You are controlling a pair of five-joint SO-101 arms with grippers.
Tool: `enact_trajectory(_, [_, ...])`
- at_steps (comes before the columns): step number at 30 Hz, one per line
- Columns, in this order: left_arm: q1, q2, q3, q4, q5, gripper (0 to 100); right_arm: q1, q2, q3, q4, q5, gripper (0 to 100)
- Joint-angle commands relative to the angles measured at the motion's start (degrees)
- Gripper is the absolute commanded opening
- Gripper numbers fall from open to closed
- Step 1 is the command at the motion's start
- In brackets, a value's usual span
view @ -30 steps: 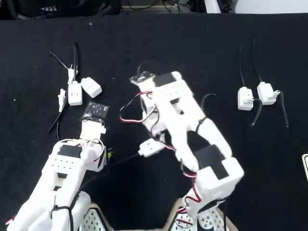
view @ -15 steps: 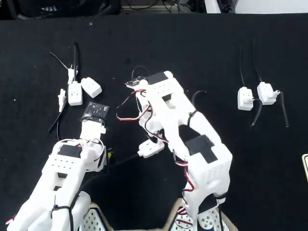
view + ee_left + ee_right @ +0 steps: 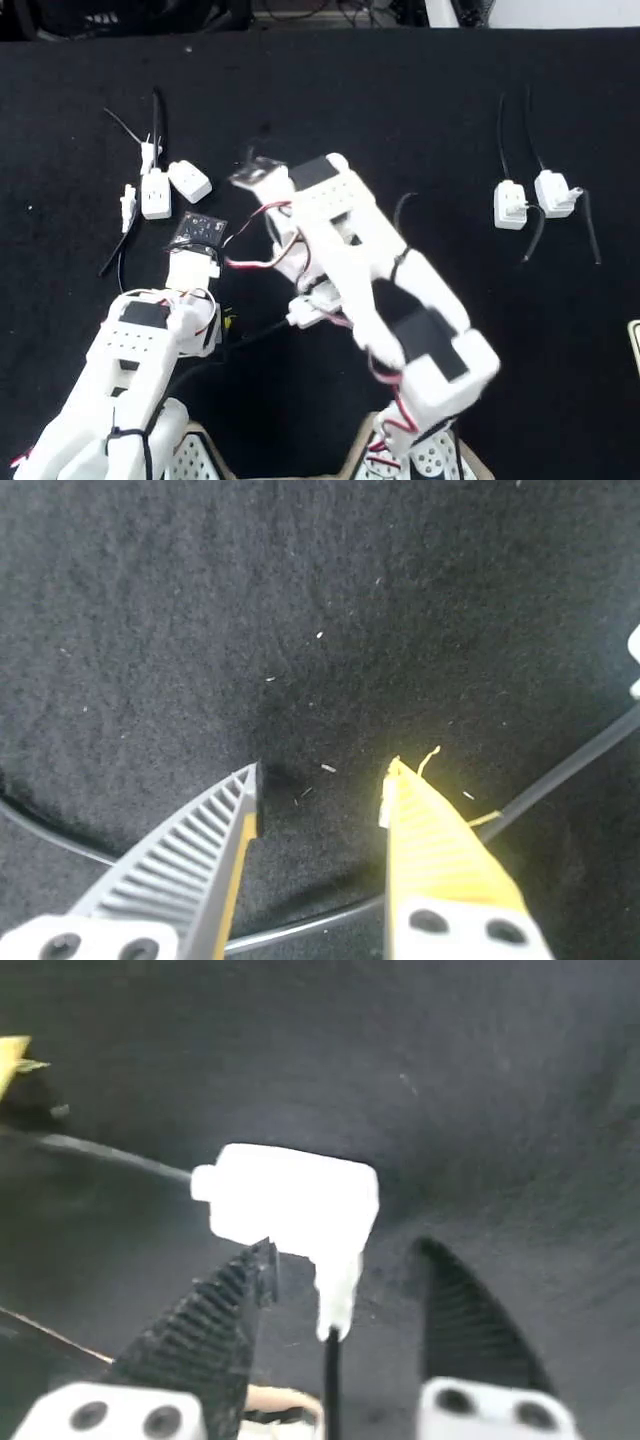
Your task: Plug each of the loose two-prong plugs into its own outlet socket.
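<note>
Black cloth covers the table [image 3: 420, 90], and the white outlet socket lies on it near the middle, close in front of the two arms' bases. The right claw [image 3: 345, 1255] hangs just over it, spread wide, straddling the plug in the socket's side and likely lined up for a grab. The socket's long body lies flat, crosswise to that gap, and its black cord [image 3: 250, 330] trails toward the left arm [image 3: 140, 350]. The left claw [image 3: 320, 775] is parted too, empty over bare cloth, probably waiting.

White outlet socket, black cloth [image 3: 500, 1080]; left pincer [image 3: 320, 770] grey and yellow (ribbed), right pincer [image 3: 345, 1247] black.
</note>
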Motion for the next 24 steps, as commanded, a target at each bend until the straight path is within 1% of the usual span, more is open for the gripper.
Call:
enact_trajectory(1, [-0.04, -1.23, 0.04, -0.97, 0.0, 20, -2.11, -8.48, -0.66, -0.53, 8.62, 24.7])
enact_trajectory(3, [-0.04, -1.23, 0.13, -0.97, -0.09, 20, -1.93, -10.24, 0.4, 0.09, 18.81, 24.8])
enact_trajectory(6, [-0.04, -1.23, 0.13, -0.97, -0.09, 20, -0.7, -10.42, 5.05, 0.35, 37.27, 25.0])
enact_trajectory(7, [-0.04, -1.23, 0.13, -0.97, -0.09, 20, -0.35, -10.24, 6.99, -0.44, 41.41, 25.0])
enact_trajectory(8, [-0.04, -1.23, 0.13, -0.97, -0.18, 20, -0.26, -9.98, 8.84, -2.11, 43.96, 25.0])
enact_trajectory(14, [-0.04, -1.23, 0.13, -0.97, -0.18, 20, -0.26, -9.27, 18.33, -12.75, 50.29, 25.0])
enact_trajectory(19, [-0.04, -1.23, 0.13, -0.97, -0.26, 20, -0.18, -9.27, 24.92, -15.82, 55.47, 24.8])
enact_trajectory(24, [-0.04, -1.23, 0.13, -0.97, -0.26, 20, -0.18, -9.27, 30.11, -19.87, 56.62, 25.0])
